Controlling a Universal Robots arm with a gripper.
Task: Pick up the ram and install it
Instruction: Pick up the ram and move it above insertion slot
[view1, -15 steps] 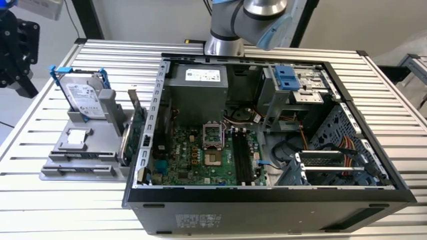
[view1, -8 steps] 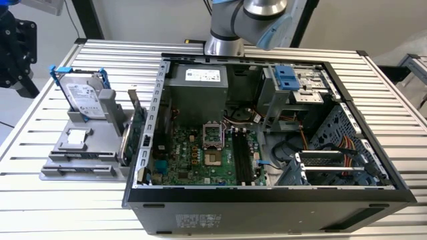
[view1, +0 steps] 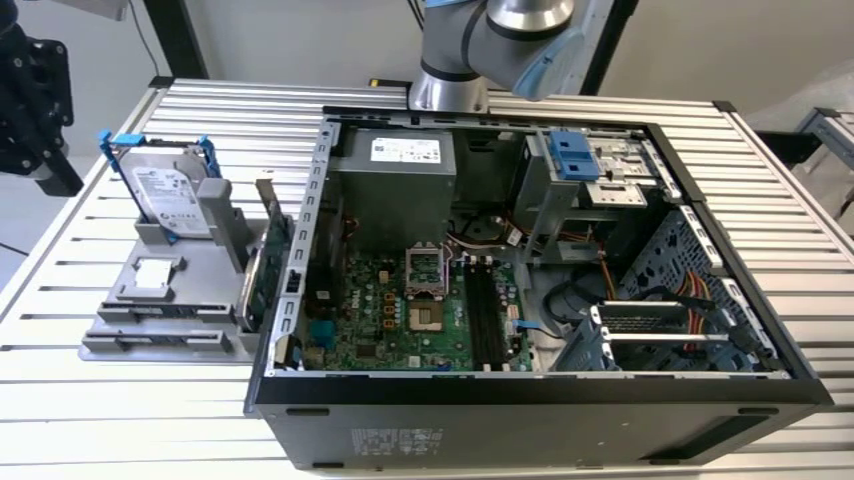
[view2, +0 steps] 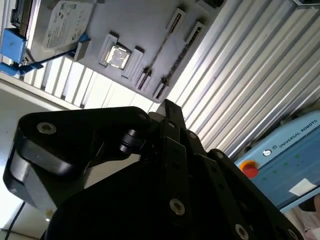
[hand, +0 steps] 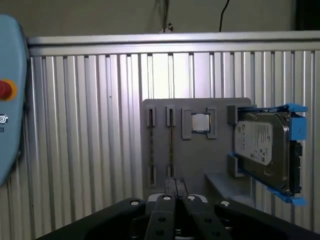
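My gripper (hand: 175, 183): fingers pressed together, nothing btwn them, hanging over gray holder (hand: 195, 165) on ribbed table (hand: 90, 125), not touching it. Ram (hand: 171, 145) stands on edge in a holder slot, beside small square chip (hand: 200, 122); hard drive (hand: 262, 150) past that.
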